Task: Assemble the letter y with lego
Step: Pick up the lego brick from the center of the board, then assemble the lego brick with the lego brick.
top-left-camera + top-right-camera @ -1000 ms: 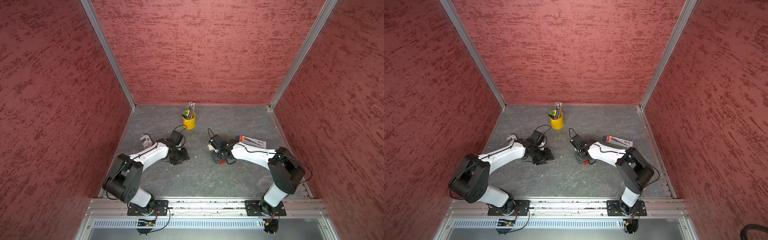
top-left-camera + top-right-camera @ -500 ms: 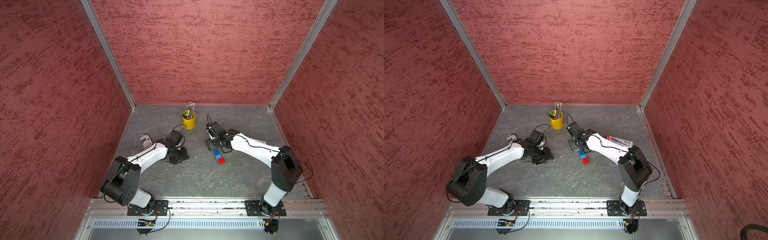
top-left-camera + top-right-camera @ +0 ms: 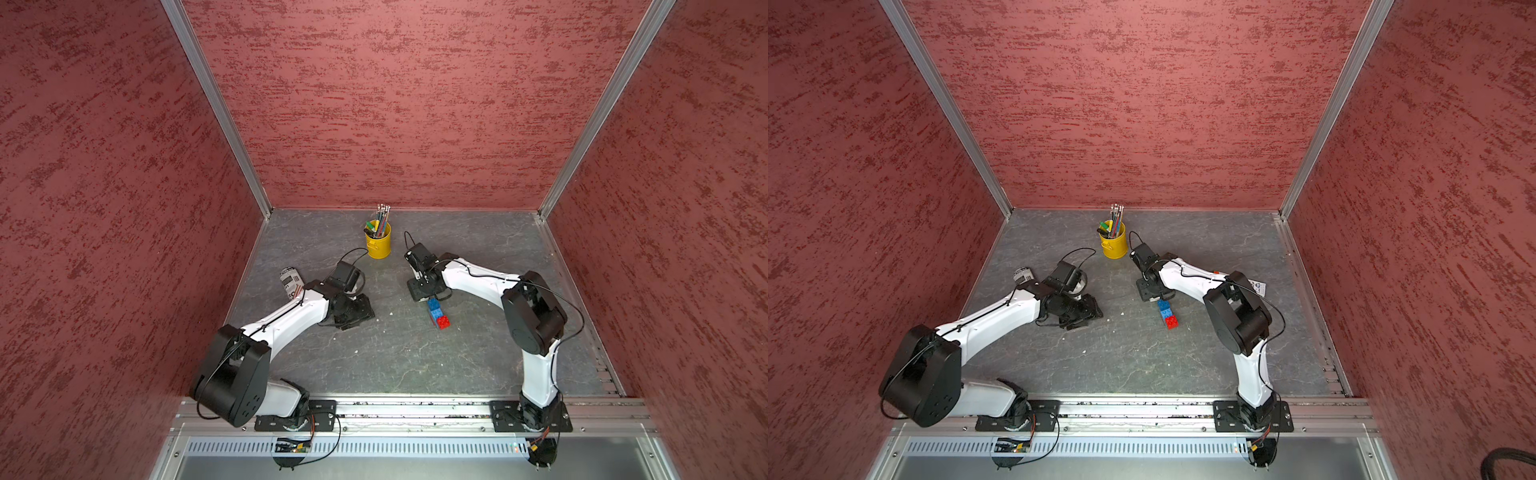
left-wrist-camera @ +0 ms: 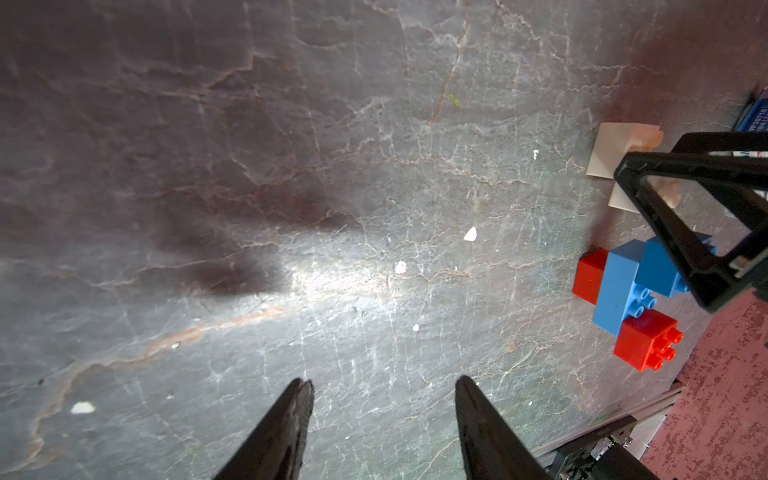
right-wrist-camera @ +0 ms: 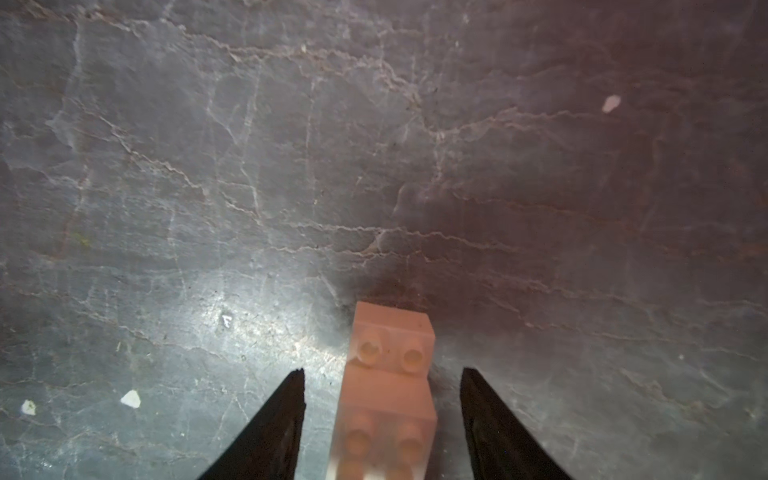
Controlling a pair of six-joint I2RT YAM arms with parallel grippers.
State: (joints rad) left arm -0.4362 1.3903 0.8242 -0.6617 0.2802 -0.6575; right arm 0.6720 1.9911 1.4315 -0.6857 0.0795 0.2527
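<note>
OK: small flat unfinished Y of studded plastic bricks (image 3: pixel 435 309), blue/red arms (image 4: pixel 621 286), separate white stepped tail (image 5: pixel 390 332), lies on grey tabletop (image 3: pixel 395 357). Right gripper (image 5: pixel 382 370) straddles tail, jaws apart, no contact. Left gripper (image 4: pixel 382 379) part-open, empty. Likely light, rigid, slick; pinch tail's flat sides.

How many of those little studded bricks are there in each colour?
Blue bricks: 2
Red bricks: 2
White bricks: 2
Total: 6
</note>
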